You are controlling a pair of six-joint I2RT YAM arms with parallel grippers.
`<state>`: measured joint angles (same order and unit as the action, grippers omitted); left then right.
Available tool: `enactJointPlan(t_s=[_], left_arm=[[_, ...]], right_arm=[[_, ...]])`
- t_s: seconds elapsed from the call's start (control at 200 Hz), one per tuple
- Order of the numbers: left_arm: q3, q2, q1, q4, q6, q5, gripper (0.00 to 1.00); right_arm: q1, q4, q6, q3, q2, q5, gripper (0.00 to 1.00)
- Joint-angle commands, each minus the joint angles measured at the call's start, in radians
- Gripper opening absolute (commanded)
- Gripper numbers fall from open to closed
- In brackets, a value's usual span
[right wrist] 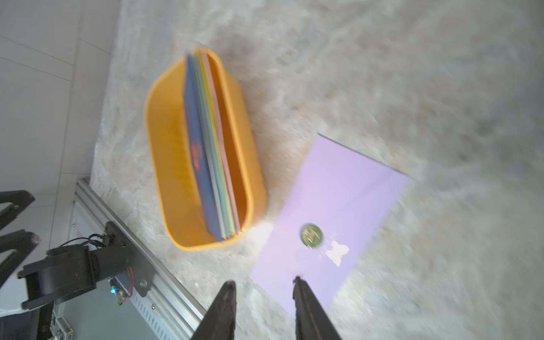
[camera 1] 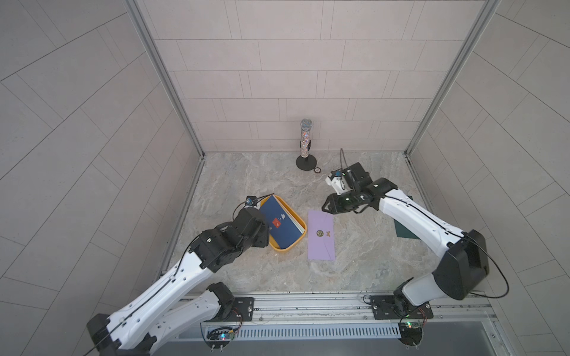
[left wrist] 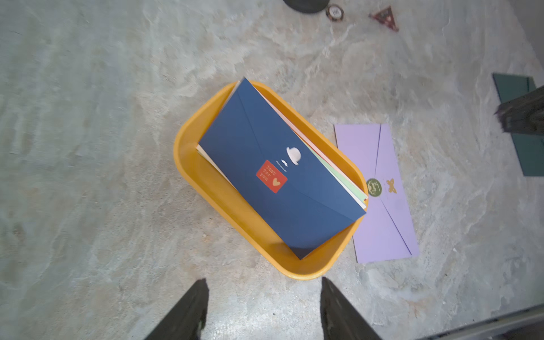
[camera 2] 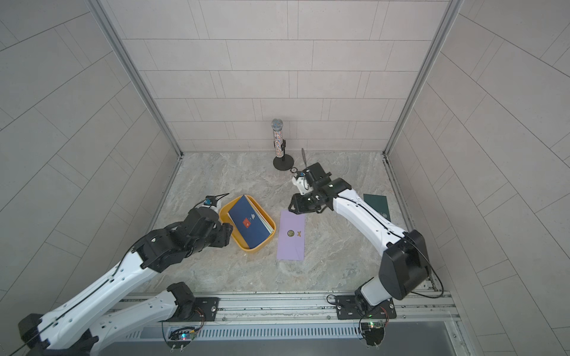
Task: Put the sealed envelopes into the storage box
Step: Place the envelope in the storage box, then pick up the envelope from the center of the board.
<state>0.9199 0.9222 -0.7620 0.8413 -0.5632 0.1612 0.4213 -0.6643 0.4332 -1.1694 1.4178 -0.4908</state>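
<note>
The storage box [camera 1: 288, 249] is a yellow tray holding a stack of several sealed envelopes, a dark blue envelope [camera 1: 282, 223] on top; the left wrist view shows that dark blue envelope [left wrist: 279, 176] slanting across the box [left wrist: 191, 159]. A lilac envelope [camera 1: 320, 235] lies flat on the table just right of the box. A dark green envelope [camera 2: 377, 205] lies further right, partly under my right arm. My left gripper [left wrist: 263, 282] is open and holds nothing, just off the box's near end. My right gripper [right wrist: 263, 282] is open above the lilac envelope's [right wrist: 332, 206] far end, one fingertip [right wrist: 297, 284] over its corner.
A glittery tube on a black stand [camera 1: 306, 145] rises at the back wall, with a small round item [camera 1: 317, 169] beside it. A dark triangular piece [left wrist: 385, 17] lies near them. Walls close in the left, right and back; a metal rail [camera 1: 308, 305] runs along the front.
</note>
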Motion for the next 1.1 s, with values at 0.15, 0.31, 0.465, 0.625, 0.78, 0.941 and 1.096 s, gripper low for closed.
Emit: enactJointPlan(t_s=[0.15, 0.31, 0.465, 0.625, 0.78, 0.941, 1.096], left_arm=[[0.151, 0.361, -0.207, -0.12, -0.02, -0.052, 0.55], [0.342, 0.667, -0.274, -0.147, -0.015, -0.075, 0.45], [0.483, 0.89, -0.277, -0.152, 0.005, -0.077, 0.42], [0.515, 0.999, -0.239, -0.12, 0.011, -0.075, 0.38], [0.397, 0.941, -0.155, -0.168, 0.004, -0.087, 0.38], [0.313, 0.874, -0.065, -0.173, 0.009, -0.07, 0.38], [0.27, 0.83, -0.022, -0.197, 0.007, -0.097, 0.39]], right_arm=[[-0.165, 0.232, 0.124, 0.461, -0.293, -0.008, 0.44], [-0.244, 0.237, 0.131, 0.591, -0.387, 0.003, 0.44], [-0.289, 0.23, 0.123, 0.623, -0.419, -0.005, 0.45], [-0.301, 0.226, 0.119, 0.621, -0.41, -0.017, 0.44], [-0.301, 0.238, 0.118, 0.624, -0.388, -0.015, 0.45], [-0.302, 0.267, 0.132, 0.631, -0.358, -0.031, 0.45], [-0.293, 0.353, 0.171, 0.643, -0.304, -0.081, 0.45]])
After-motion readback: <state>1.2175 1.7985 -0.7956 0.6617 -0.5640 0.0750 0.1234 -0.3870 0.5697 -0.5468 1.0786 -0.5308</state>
